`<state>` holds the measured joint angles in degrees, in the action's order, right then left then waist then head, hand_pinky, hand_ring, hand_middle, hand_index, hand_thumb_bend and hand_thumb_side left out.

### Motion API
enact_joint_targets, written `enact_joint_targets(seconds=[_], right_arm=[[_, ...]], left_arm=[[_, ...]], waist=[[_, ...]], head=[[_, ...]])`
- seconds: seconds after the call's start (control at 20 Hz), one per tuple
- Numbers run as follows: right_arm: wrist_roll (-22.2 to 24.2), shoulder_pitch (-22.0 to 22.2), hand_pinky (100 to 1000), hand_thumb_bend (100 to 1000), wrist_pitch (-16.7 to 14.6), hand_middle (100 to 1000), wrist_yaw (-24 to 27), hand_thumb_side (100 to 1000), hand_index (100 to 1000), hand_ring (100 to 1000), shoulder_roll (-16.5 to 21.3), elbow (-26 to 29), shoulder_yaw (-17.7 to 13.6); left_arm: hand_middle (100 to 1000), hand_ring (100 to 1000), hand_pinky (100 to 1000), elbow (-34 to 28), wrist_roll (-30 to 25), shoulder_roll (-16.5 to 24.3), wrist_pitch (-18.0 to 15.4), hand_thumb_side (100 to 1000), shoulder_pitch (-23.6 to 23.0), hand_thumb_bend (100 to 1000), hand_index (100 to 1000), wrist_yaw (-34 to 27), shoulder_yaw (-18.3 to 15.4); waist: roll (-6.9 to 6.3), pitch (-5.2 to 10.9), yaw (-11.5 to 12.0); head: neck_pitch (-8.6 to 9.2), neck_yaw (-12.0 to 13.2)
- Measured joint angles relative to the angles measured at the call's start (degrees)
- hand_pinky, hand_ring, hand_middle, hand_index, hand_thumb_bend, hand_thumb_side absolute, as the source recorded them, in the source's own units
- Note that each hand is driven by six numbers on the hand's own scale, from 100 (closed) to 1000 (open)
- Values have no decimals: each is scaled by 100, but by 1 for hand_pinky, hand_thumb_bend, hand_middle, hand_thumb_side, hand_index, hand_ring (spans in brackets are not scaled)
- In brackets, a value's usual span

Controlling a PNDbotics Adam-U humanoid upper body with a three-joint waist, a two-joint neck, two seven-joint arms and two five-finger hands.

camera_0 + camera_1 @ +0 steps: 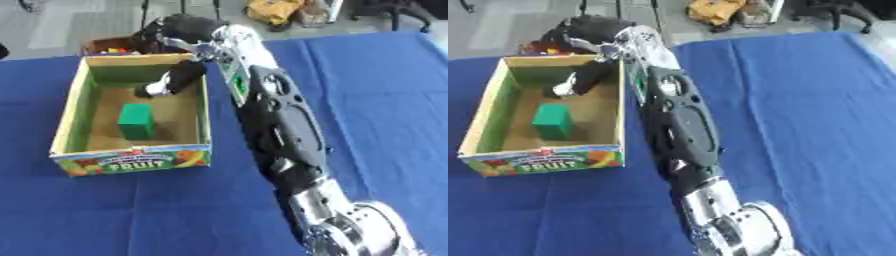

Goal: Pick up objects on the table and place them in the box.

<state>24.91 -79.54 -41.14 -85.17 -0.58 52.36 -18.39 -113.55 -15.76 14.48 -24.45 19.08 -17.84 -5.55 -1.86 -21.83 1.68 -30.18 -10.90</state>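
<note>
So the right arm (280, 130) comes in from the lower right and stretches diagonally across the blue table (376, 100), ending with the right hand (179, 35) up over the far right corner of the box (131, 161). The hand is a dark blob there, so I honestly can't tell how its fingers are set. Something black with a pale, whitish tip (168, 80) hangs down from the hand area into the box, close to the far wall; can't make out whether it's a finger or a thing being held.

The box is an open cardboard one with green inner walls, a brown floor and a "FRUIT" label on the near side. It sits on the left half of the table. Inside it, a green block (136, 121) stands on the floor around the middle, apart from that black thing.

The arm slants away from the box's right wall, so it leaves a strip of the table showing just beside that side. Past the far edge of the table there's a grey floor with a yellow bag-like thing (276, 11) on it, plus some small colourful bits (114, 50) just behind the box. Left hand doesn't show.
</note>
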Motion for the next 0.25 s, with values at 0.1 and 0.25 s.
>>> enact_joint_targets(seconds=[0.1, 0.25], right_arm=[[-94, 60, 461, 503, -94, 659, 160, 816, 931, 615, 104, 249, -49], [-197, 153, 449, 461, -197, 644, 408, 806, 916, 594, 273, 659, -97]], left_arm=[[998, 748, 733, 0, 10, 0, -10, 1000, -5, 100, 971, 0, -1], [997, 748, 733, 0, 36, 0, -36, 1000, -6, 100, 971, -1, -4]], waist=[[-19, 6, -18], [-66, 12, -34]], head=[[-1, 52], [-6, 122]])
